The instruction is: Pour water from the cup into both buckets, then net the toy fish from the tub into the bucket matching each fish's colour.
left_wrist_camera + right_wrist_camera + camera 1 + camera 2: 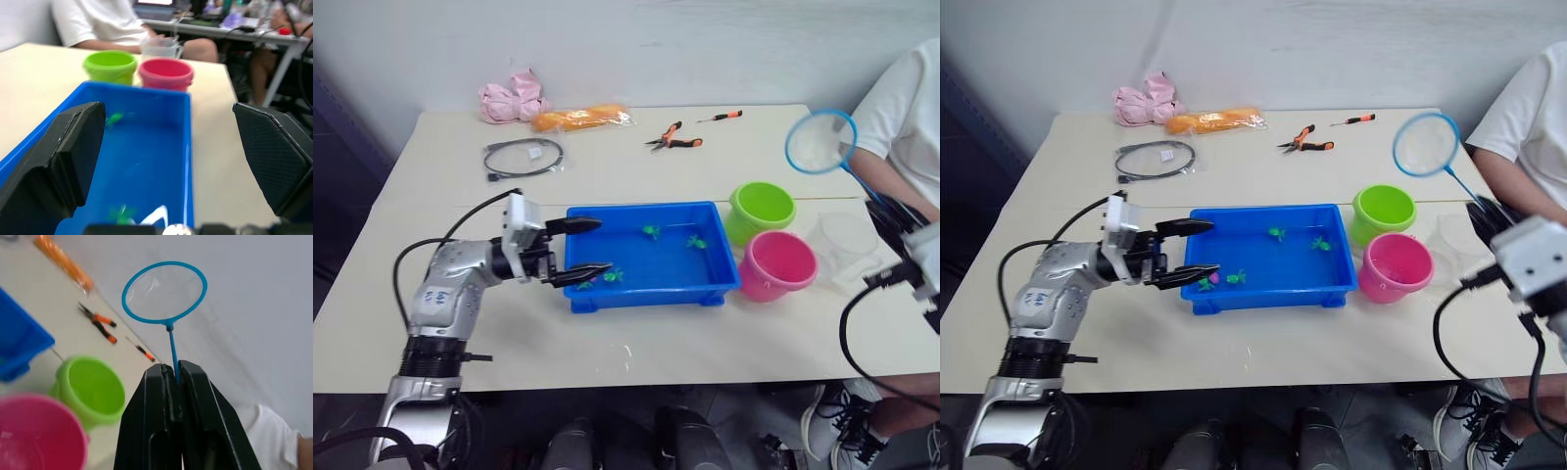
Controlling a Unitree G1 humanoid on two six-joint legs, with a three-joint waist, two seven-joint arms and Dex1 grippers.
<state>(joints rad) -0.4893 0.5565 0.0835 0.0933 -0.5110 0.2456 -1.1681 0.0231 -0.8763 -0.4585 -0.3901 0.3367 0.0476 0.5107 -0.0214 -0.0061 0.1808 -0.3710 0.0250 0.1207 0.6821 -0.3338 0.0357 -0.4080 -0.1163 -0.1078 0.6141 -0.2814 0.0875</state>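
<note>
My left end effector point(582, 248) sits at the left end of the tub point(705, 290), fingers spread wide and holding nothing. One finger is over the tub's left rim, the other just above the near-left corner. The tub is on the bench point(450, 196), roughly centre.

In the tub I see green toy fish point(651, 232) near the far side, another toward the right end, and one near the lower finger at the left end. In the right eye view there is a small magenta bit beside that one, probably a pink fish, but it is too small to be sure.

My right end effector point(175, 377) is up at the bench's right side, fingers clamped tight on the thin handle of the net point(164, 293). The blue hoop stands raised above and behind the buckets, well apart from the tub.

The green bucket point(762, 210) is just off the tub's right end. The pink bucket point(776, 264) is right beside it on the near side; they look to be touching. The clear cup point(847, 241) stands right of the buckets, close to my right arm.

A person in a white shirt point(901, 108) sits at the right edge. At the far side of the bench are pliers point(672, 139), a small screwdriver point(721, 117), an orange packet point(580, 118), a pink cloth bundle point(512, 101) and a coiled cable point(523, 157).
</note>
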